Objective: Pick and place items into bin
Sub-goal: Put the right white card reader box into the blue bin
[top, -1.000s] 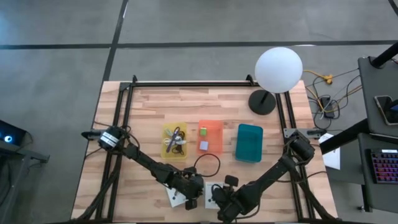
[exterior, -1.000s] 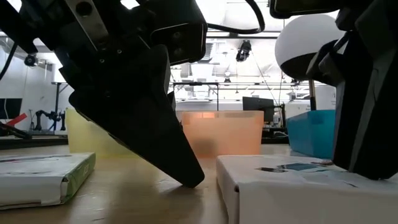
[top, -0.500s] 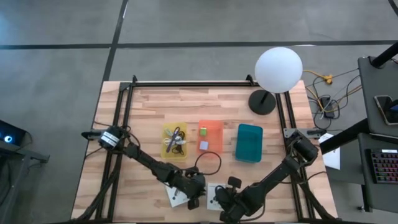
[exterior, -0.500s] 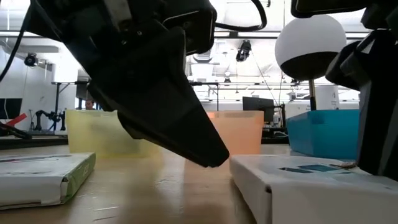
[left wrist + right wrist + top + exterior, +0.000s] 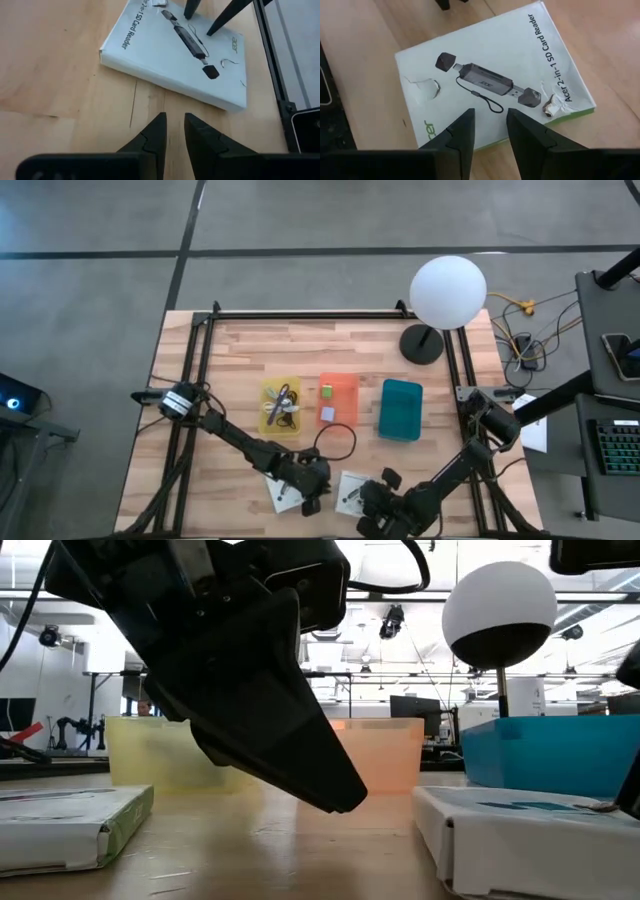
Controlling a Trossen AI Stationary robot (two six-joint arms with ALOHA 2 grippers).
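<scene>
A white card-reader box [image 5: 490, 65] lies flat on the wood near the table's front edge, also seen in the high view [image 5: 352, 488]. My right gripper [image 5: 490, 115] stands open over it, slanting down. A second white box [image 5: 282, 492] lies to its left. Between the two boxes, my left gripper [image 5: 174, 120] hovers over bare wood, its fingers a narrow gap apart and holding nothing; its tip [image 5: 338, 802] is just clear of the table. In the yellow bin [image 5: 281, 406] lie a purple strap and dark pieces. The orange bin [image 5: 338, 400] holds a green cube [image 5: 326, 391] and a grey piece. My right gripper touches the card-reader box with both fingertips [image 5: 190, 11], which stand on its top face [image 5: 199, 21] near the edge with the logo. The fingers come from above, slanting, and are spread apart with nothing pinched between them. The box lies flat on the table.
A teal bin [image 5: 401, 410] stands right of the orange one. A white globe lamp [image 5: 447, 292] on a dark foot stands at the far right corner. Black rails [image 5: 196, 380] run along the table's sides. Bare wood lies along the far edge, behind the bins.
My right gripper has gone toward the table's right and near edges, sinking a little and rolling about its own axis. The card-reader box under its fingertips has slid toward the right and turned a little on the wood, staying flat.
</scene>
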